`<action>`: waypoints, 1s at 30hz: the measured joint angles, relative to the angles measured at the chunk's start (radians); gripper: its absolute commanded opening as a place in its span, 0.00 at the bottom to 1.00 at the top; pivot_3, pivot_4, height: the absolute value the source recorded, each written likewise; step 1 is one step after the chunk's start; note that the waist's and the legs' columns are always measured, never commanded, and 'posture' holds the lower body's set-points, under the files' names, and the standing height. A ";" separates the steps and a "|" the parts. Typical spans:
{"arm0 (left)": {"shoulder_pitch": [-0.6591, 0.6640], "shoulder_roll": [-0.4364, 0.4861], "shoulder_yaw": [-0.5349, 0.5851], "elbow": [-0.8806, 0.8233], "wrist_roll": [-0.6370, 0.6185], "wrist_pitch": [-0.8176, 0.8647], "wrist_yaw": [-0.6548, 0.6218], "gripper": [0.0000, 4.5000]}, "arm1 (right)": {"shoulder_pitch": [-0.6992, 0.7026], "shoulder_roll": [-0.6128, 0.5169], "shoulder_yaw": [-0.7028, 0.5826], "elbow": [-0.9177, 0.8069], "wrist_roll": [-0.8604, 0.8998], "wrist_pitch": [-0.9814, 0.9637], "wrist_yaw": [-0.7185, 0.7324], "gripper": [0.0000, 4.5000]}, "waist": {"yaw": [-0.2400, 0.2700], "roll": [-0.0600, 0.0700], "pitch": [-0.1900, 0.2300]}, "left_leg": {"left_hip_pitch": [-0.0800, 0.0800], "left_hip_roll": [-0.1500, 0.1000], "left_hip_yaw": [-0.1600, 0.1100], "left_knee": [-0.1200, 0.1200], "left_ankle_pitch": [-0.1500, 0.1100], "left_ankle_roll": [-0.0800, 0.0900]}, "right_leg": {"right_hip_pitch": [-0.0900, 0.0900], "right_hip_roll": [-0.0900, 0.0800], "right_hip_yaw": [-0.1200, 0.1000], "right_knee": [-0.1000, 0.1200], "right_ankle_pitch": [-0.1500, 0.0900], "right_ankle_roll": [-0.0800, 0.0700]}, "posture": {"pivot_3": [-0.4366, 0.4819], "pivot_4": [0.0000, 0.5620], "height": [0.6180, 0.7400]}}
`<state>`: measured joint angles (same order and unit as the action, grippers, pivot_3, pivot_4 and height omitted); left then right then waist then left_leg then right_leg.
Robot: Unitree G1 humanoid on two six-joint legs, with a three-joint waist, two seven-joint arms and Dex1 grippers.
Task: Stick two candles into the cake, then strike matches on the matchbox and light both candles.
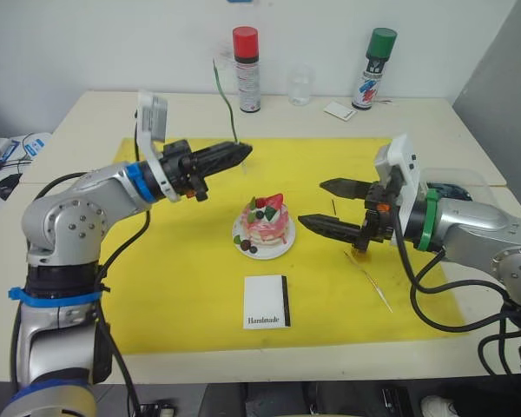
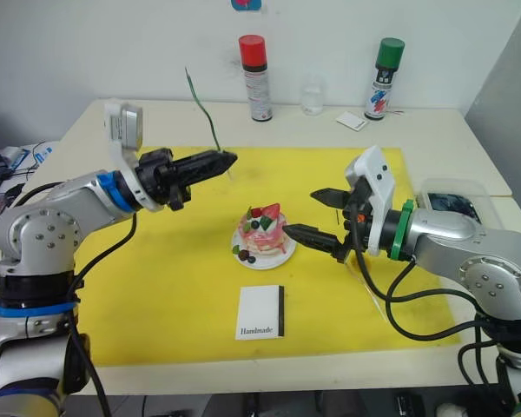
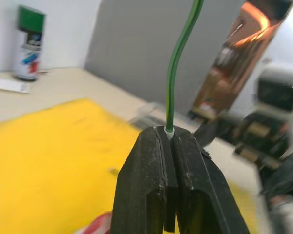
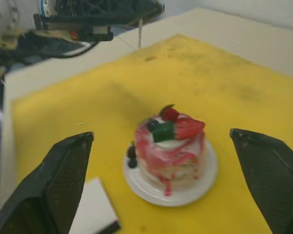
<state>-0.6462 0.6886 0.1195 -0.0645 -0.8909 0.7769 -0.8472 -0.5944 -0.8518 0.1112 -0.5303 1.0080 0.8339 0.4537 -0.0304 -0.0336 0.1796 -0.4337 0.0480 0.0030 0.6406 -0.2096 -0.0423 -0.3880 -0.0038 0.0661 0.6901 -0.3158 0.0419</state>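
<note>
A pale table (image 1: 87, 122) stands against a plain white wall (image 1: 113, 43); a grey panel (image 1: 504, 78) rises at right.

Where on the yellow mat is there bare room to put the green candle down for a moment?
Bare mat lies left of the matchbox and cake, below the left pincer. The far strip between cake and red-capped can is also bare. It is crowded right of the cake: the open right pincer, two matches and the yellowish candle.
</note>
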 measured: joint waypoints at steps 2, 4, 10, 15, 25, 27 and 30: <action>0.052 0.000 -0.031 -0.005 0.074 -0.069 -0.033 0.00 | -0.002 -0.010 0.039 -0.020 -0.083 -0.024 0.063 1.00 | 0.001 0.000 0.000 | -0.001 0.000 -0.001 0.000 0.000 0.000 | 0.000 -0.001 0.000 -0.001 0.000 0.000 | 0.48 0.27 1.00; 0.108 -0.015 -0.050 -0.004 0.129 -0.123 -0.052 0.00 | 0.011 -0.019 0.068 -0.045 -0.142 -0.043 0.115 1.00 | 0.001 0.000 0.000 | -0.001 0.000 -0.001 0.000 0.000 0.000 | 0.000 -0.001 0.000 -0.002 0.000 0.000 | 0.48 0.27 1.00; 0.134 -0.076 -0.072 0.039 0.229 -0.233 -0.072 0.00 | 0.055 -0.004 0.087 -0.082 -0.243 -0.062 0.178 1.00 | 0.004 0.000 0.000 | -0.002 0.000 -0.001 0.001 0.000 0.000 | 0.000 -0.001 -0.001 -0.001 0.000 0.000 | 0.48 0.27 1.00; 0.125 -0.116 -0.072 0.096 0.264 -0.280 -0.075 0.00 | 0.102 0.008 0.085 -0.113 -0.283 -0.062 0.195 1.00 | 0.003 0.000 0.000 | -0.002 0.000 -0.001 0.002 0.000 0.000 | 0.000 -0.001 -0.001 0.000 0.000 0.000 | 0.48 0.27 1.00; 0.113 -0.142 -0.070 0.116 0.274 -0.271 -0.071 0.00 | 0.122 0.018 0.069 -0.133 -0.297 -0.054 0.222 1.00 | 0.003 0.000 0.000 | -0.001 0.000 -0.002 0.002 0.000 0.000 | 0.000 -0.001 -0.001 0.002 0.000 0.000 | 0.48 0.27 1.00; 0.113 -0.142 -0.066 0.116 0.274 -0.256 -0.071 0.00 | 0.125 0.021 0.069 -0.133 -0.298 -0.047 0.223 1.00 | 0.002 0.000 0.000 | -0.001 0.000 -0.002 0.003 0.000 0.000 | 0.000 -0.001 -0.001 0.002 0.000 0.000 | 0.48 0.27 1.00; 0.113 -0.142 -0.066 0.115 0.274 -0.254 -0.072 0.00 | 0.124 0.026 0.068 -0.134 -0.299 -0.038 0.224 1.00 | 0.002 0.000 0.000 | -0.001 0.000 -0.002 0.003 0.000 0.000 | 0.000 -0.001 -0.001 0.003 0.000 0.000 | 0.48 0.27 1.00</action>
<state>-0.5329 0.5468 0.0540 0.0506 -0.6165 0.5226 -0.9190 -0.4700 -0.8254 0.1795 -0.6641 0.7086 0.7956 0.6775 -0.0282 -0.0338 0.1796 -0.4349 0.0480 0.0012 0.6437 -0.2097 -0.0422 -0.3875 -0.0048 0.0647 0.6929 -0.3154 0.0421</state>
